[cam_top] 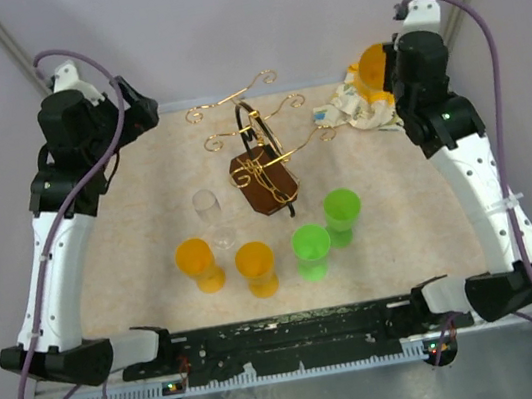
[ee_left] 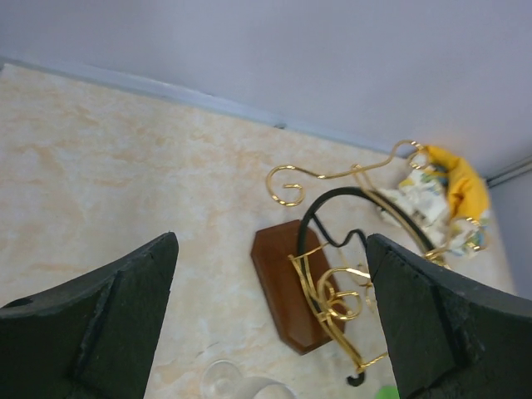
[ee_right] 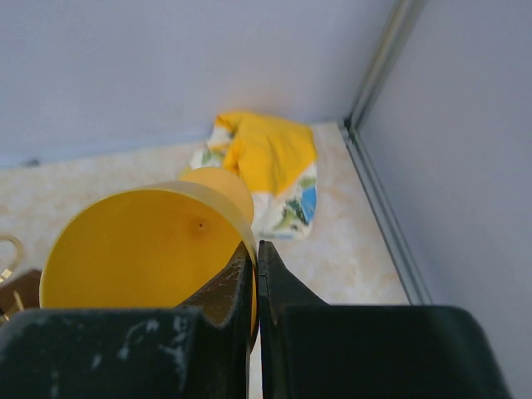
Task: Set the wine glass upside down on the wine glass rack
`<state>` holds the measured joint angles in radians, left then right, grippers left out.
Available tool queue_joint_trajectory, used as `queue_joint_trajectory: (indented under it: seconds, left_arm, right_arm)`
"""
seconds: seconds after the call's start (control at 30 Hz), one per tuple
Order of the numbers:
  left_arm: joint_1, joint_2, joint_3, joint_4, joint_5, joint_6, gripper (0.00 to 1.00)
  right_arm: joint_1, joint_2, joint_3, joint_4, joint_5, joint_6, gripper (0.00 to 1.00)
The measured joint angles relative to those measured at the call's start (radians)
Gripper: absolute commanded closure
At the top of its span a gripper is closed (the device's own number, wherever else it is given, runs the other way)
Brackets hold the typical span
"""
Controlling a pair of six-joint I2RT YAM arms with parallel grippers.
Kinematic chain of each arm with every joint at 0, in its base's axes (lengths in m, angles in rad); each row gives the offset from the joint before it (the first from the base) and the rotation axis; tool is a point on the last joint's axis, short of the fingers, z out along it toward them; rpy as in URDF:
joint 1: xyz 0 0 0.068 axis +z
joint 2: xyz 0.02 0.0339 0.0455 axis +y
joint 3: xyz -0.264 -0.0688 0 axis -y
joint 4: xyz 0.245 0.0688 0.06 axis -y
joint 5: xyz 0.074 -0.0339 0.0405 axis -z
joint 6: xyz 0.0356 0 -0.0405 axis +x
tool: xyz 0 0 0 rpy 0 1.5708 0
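The wine glass rack (cam_top: pixel 265 181), gold wire with curled arms on a dark brown wooden base, stands at the table's middle back; it also shows in the left wrist view (ee_left: pixel 287 287). My right gripper (ee_right: pixel 258 247) is shut on the rim of an orange wine glass (ee_right: pixel 141 249) and holds it off the table at the back right (cam_top: pixel 370 68), to the right of the rack. My left gripper (ee_left: pixel 270 241) is open and empty, raised at the back left (cam_top: pixel 135 109). A clear wine glass (cam_top: pixel 209 208) stands left of the rack, its rim at the left wrist view's bottom edge (ee_left: pixel 229 384).
Two orange glasses (cam_top: pixel 198 263) (cam_top: pixel 255 267) and two green glasses (cam_top: pixel 312 251) (cam_top: pixel 342 214) stand in front of the rack. A crumpled yellow and white cloth (cam_top: pixel 353 110) lies at the back right corner (ee_right: pixel 266 158), by the wall.
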<state>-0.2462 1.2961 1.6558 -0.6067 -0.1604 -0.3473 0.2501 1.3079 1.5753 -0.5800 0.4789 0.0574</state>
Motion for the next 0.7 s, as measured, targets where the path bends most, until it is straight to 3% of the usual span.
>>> queue_joint_trajectory:
  seconds: [0.2,0.4,0.7]
  left_arm:
    - [0.000,-0.003,0.037,0.008,0.077,-0.244,0.00]
    - [0.008,0.006,0.031,0.066,0.236,-0.511,0.06]
    - [0.041,-0.024,-0.264,0.339,0.436,-0.916,0.09]
  right_arm:
    - [0.019,-0.113,-0.018,0.286,-0.093,-0.088,1.00]
    - [0.233,-0.223,-0.249,0.664,-0.252,-0.201,1.00]
    - [0.528,-0.174,-0.462,1.031,-0.328,-0.377,1.00]
